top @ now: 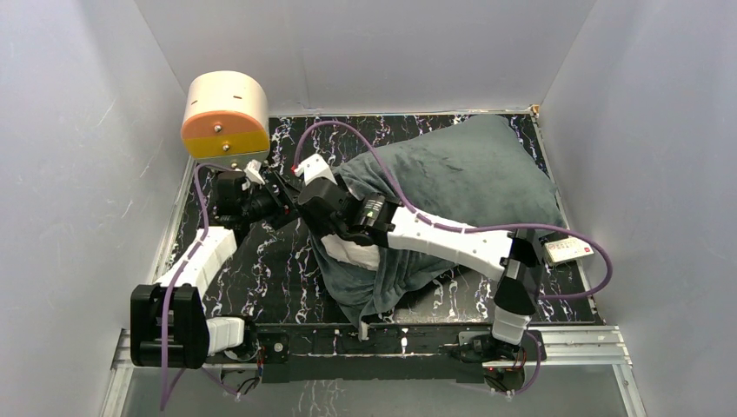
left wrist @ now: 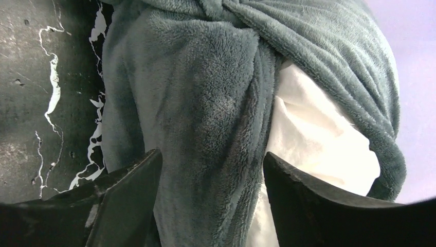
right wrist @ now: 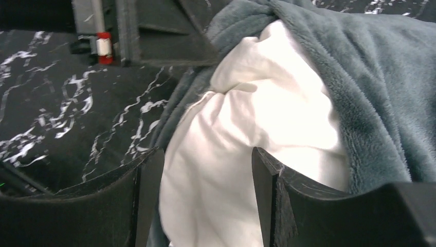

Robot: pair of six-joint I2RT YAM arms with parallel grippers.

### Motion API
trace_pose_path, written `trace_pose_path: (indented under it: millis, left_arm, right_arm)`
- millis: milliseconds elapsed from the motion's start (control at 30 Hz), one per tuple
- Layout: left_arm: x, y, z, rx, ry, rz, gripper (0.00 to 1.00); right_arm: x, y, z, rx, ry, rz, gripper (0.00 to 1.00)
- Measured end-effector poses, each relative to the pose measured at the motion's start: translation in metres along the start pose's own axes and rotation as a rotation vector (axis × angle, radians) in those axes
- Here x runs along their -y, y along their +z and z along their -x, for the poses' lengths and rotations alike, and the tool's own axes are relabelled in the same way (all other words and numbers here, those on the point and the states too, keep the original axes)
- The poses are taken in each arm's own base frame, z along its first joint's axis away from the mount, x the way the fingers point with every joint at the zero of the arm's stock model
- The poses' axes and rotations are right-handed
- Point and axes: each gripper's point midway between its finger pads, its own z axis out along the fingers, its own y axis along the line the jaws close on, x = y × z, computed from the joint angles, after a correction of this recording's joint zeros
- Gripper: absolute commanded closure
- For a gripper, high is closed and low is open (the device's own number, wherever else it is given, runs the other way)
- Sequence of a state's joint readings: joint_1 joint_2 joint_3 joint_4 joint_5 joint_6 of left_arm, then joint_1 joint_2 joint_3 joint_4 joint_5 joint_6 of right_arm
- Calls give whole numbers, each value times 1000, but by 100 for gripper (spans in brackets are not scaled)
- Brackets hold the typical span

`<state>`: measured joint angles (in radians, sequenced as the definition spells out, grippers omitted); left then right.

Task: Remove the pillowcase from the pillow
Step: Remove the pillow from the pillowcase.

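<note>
The pillowcase (top: 469,174), its plain dark grey-green plush face shown, was seen heaped across the middle and right of the tabletop (top: 261,278), twisted near its open end, where the white wrinkled pillow (right wrist: 241,128) bulged out. A thick fold of the cover was between the open fingers of the left claw (left wrist: 210,159); the exposed pillow was in front of the open right claw (right wrist: 205,154)
</note>
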<state>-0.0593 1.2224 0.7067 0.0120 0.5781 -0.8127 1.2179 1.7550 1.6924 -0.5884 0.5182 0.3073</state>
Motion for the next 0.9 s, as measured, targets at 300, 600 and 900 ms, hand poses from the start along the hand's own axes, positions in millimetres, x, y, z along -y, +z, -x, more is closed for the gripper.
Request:
trace_pose_path:
  millis: [300, 600, 900]
  left_arm:
    - [-1, 19, -13, -108, 7, -117, 87]
    - [-12, 16, -18, -70, 37, -102, 100]
    - [-14, 0, -20, -29, 80, -14, 100]
  right_arm:
    - [22, 39, -14, -25, -57, -231, 12]
    - [50, 65, -51, -74, -41, -367, 100]
    - [43, 28, -51, 11, 53, -150, 100]
